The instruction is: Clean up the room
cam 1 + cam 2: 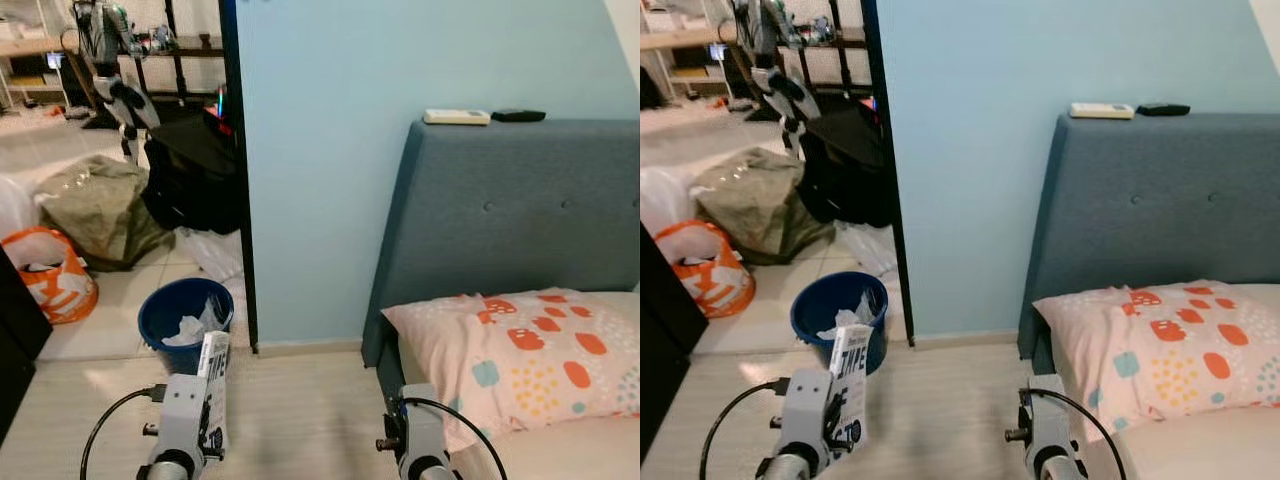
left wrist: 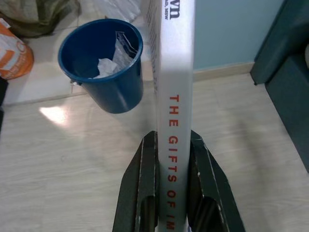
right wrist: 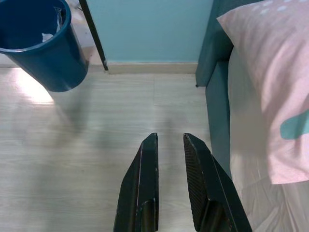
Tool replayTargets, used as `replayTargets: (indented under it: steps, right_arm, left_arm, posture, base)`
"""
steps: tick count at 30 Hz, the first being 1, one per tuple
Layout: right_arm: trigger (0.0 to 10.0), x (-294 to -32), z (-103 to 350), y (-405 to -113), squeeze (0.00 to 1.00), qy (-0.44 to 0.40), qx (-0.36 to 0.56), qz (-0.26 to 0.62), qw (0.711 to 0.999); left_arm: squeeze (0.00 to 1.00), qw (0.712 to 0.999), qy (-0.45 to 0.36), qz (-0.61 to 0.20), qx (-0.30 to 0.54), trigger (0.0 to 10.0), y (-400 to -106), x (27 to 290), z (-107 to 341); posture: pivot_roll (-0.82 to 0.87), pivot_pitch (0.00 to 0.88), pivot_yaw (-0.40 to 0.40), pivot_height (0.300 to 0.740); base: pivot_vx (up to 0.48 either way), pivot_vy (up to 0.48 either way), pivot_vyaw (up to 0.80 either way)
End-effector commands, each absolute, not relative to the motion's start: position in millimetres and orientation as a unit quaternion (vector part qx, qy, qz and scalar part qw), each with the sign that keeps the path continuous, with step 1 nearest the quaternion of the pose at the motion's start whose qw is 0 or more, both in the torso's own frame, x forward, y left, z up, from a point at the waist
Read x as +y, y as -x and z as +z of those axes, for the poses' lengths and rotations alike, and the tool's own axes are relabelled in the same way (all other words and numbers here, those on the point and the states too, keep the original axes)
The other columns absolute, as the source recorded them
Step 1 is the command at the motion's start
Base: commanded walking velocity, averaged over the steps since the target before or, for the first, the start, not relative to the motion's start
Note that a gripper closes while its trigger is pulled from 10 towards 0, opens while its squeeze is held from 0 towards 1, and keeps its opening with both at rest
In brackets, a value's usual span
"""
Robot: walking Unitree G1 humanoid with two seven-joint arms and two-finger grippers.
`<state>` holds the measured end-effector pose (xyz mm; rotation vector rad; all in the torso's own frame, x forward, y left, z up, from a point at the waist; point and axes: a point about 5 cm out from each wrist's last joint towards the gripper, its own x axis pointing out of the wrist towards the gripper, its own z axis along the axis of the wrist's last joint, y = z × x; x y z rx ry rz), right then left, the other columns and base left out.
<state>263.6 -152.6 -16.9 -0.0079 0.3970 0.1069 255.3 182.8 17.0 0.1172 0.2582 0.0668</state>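
Pale floor (image 3: 72, 145) lies ahead; your left end effector (image 2: 171, 159) clamps a stiff, light book (image 2: 173, 72) by its spine, right end effector (image 3: 170, 159) narrow, empty.

Two silver, boxy metal forearms rise from the lower edge of the head views, each with a thin black cable looping out of its side and small dark screws and knobs on the casing. The left pincer (image 2: 172, 159) and the right pincer (image 3: 170, 154) look alike — two long, glossy black fingers, broad at the base and tapering toward blunt tips.
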Motion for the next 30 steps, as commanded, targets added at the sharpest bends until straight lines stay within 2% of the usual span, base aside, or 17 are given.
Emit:
replayTargets:
  steps: [1, 23, 30]
  right_arm:
    - [10.0, -153.6, -19.2, -261.2, 0.00, -0.003, 0.203, 0.046, 0.978]
    - [10.0, -155.8, -18.5, -264.2, 0.00, -0.012, 0.210, 0.035, 0.977]
    - [10.0, -155.7, -19.0, -263.9, 0.00, -0.012, 0.213, 0.035, 0.976]
  left_arm:
    - [0.00, 0.989, -0.066, 0.038, 0.130, 10.0, -252.8, 184.8, 14.8]
    - [0.00, 0.988, -0.065, 0.038, 0.132, 10.0, -257.6, 181.2, 15.3]
    - [0.00, 0.988, -0.067, 0.037, 0.134, 10.0, -257.8, 181.3, 14.7]
  posture:
    - [0.04, 0.077, -0.058, 0.728]
    - [0.04, 0.088, -0.060, 0.728]
    - [0.04, 0.088, -0.058, 0.728]
  base:
    - [0.000, 0.000, 0.00]
    - [0.000, 0.000, 0.00]
    - [0.000, 0.000, -0.80]
